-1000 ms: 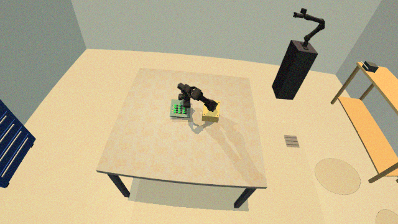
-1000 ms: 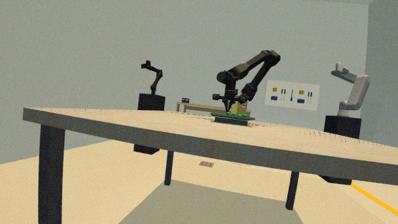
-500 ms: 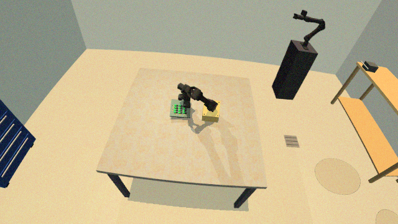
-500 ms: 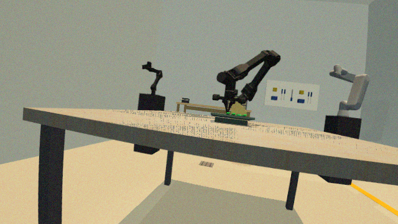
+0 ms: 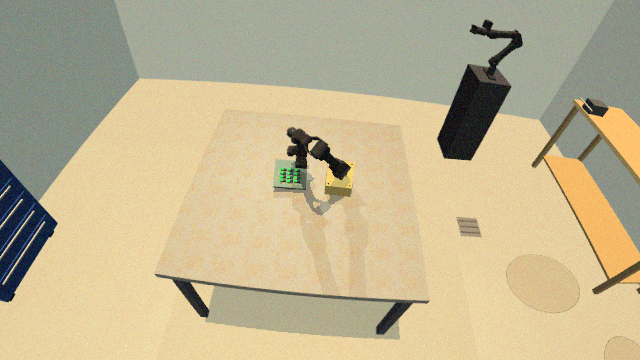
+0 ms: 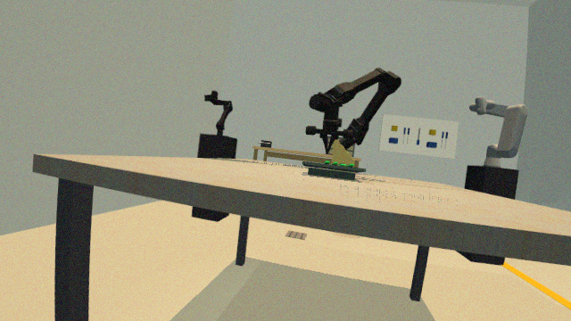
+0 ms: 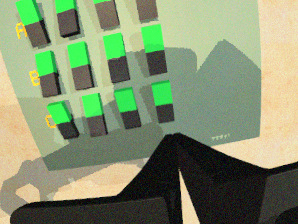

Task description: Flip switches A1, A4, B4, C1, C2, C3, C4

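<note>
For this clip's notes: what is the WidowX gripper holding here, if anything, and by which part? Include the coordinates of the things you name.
Nothing; the gripper [image 5: 301, 165] [image 6: 327, 152] [image 7: 173, 140] is shut on itself beside the switch panel's [image 5: 276, 170] [image 6: 332, 173] [image 7: 227, 100] row C.
</note>
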`<state>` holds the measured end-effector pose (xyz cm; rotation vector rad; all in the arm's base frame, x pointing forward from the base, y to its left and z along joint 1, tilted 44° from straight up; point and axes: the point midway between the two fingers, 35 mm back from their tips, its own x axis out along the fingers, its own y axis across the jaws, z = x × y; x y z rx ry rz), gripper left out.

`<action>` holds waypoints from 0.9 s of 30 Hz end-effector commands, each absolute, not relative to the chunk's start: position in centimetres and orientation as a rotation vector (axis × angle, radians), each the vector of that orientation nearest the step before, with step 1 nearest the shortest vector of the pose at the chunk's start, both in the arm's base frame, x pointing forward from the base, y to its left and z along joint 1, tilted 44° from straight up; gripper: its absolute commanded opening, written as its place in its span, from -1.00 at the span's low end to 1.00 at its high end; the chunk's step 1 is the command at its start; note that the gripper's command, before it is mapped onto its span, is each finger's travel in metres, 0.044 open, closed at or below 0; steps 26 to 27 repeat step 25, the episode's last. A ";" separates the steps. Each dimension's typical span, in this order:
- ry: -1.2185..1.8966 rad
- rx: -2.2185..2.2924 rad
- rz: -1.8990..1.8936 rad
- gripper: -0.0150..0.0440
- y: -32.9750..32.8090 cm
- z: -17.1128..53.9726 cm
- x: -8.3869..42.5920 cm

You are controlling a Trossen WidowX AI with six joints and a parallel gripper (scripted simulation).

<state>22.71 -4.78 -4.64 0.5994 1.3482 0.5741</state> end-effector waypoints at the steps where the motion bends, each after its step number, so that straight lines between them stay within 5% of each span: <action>1: 1.345 0.581 0.575 -0.49 -6.5 -2.8 22.6; 10: 1.343 0.582 0.576 -0.49 -4.2 1.1 27.1; 27: 1.343 0.582 0.577 -0.49 -4.1 1.3 27.3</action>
